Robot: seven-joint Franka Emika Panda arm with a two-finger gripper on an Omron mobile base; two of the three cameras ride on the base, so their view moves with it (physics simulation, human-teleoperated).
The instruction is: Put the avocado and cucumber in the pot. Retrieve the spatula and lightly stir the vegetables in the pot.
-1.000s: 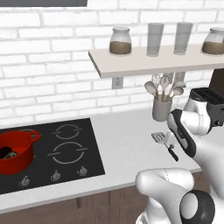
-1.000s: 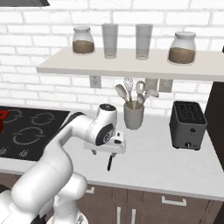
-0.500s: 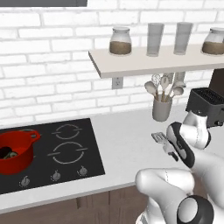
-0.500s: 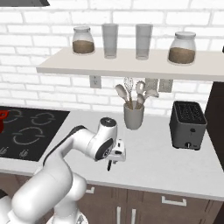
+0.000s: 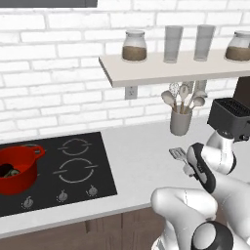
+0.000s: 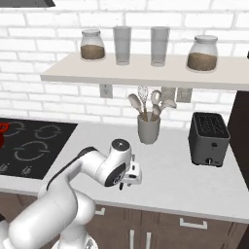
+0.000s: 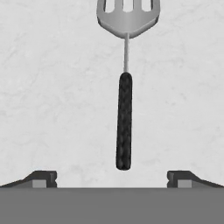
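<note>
We have our fingers spread wide and holding nothing, poised over the spatula, which lies flat on the pale counter. In the hand view its black handle runs straight up the middle of the picture, near end just ahead of the gap between the two tips, slotted silver head at the far end. So the long axis lies along our line of sight and across the line joining the tips; we judge that a straight descent would put one tip on each side of the handle, with little or no turn of the wrist.

From the left base view the spatula sits just in front of the grey utensil holder with its spoons and whisk, partly hidden by our arm. The counter around it looks bare, so there is room to come down. The toaster stands well off to the right.

The red pot sits on the black cooktop far to the left, with something dark and greenish inside, likely the vegetables.
</note>
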